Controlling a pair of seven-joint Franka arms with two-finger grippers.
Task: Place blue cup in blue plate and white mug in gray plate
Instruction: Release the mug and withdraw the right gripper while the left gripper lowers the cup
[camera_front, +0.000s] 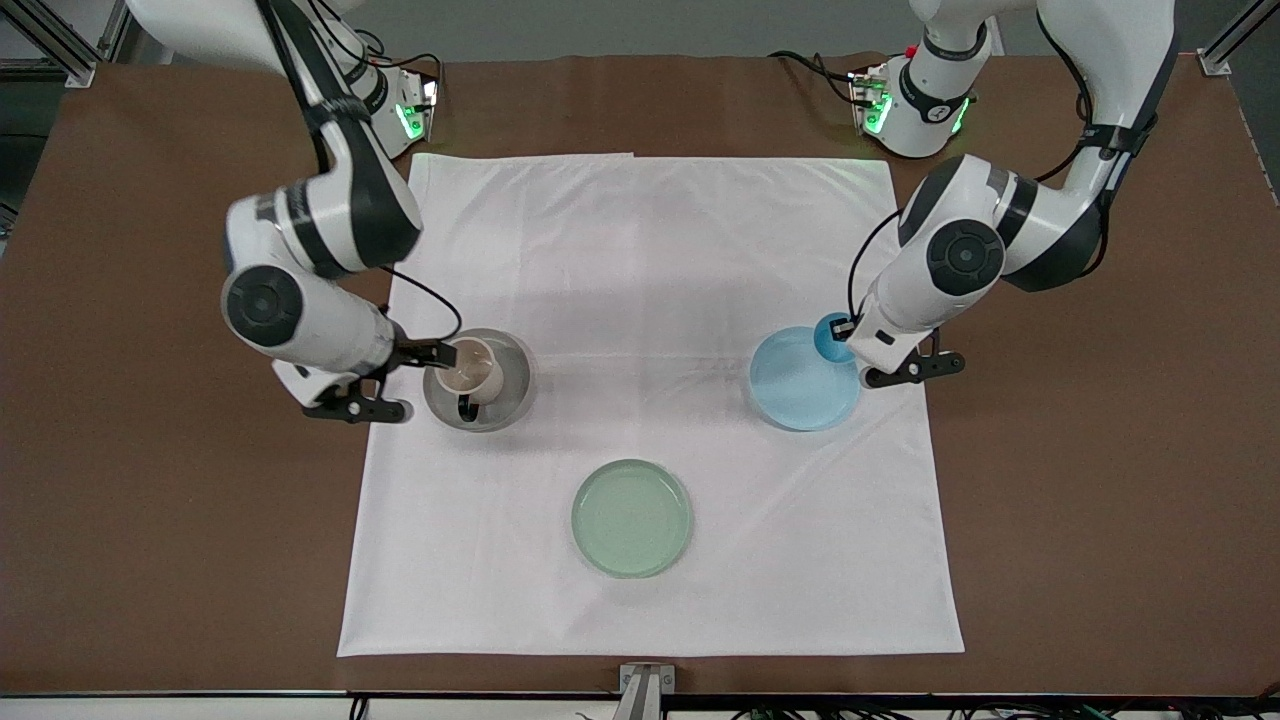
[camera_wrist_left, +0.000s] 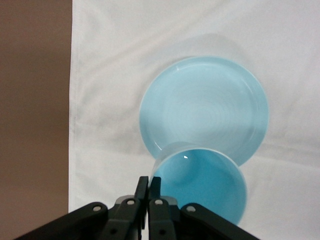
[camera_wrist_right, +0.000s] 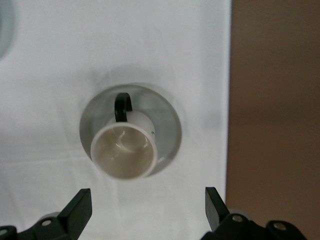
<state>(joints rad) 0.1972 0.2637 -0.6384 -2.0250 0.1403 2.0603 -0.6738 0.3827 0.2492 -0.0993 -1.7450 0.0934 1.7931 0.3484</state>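
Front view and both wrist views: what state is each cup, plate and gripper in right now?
white mug: upright on the gray plate, released.
gray plate: holds the mug.
blue cup: gripped at its rim, over the blue plate's edge.
blue plate: bare, nothing resting on it.
green plate: bare.
left gripper: fingers shut on the cup's rim.
right gripper: fingers open, above the mug.
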